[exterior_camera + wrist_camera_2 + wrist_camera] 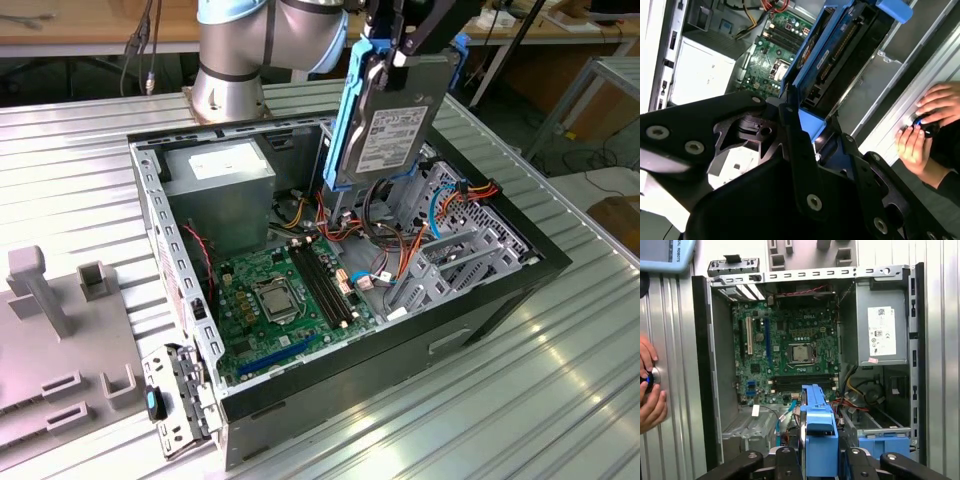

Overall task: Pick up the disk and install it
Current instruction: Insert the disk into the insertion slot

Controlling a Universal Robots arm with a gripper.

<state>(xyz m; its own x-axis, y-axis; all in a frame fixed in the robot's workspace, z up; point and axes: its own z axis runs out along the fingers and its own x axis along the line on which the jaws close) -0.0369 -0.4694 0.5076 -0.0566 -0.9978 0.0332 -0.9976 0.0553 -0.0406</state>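
already lifted: disk [395, 130] upright, upper middle of the exterior view.
jaws clenched on its top edge; it hangs above the open case [158, 232], not yet installed.

Disk [430, 85] has a white sticker [393, 130], power supply box [875, 295] has a white label [881, 331] too, but the print's too tiny to read tbh.

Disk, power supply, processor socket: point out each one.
disk [395, 125], exterior view, its labelled metal face.
power supply [882, 330], first wrist view, its white label.
processor socket [801, 354], first wrist view, its middle.
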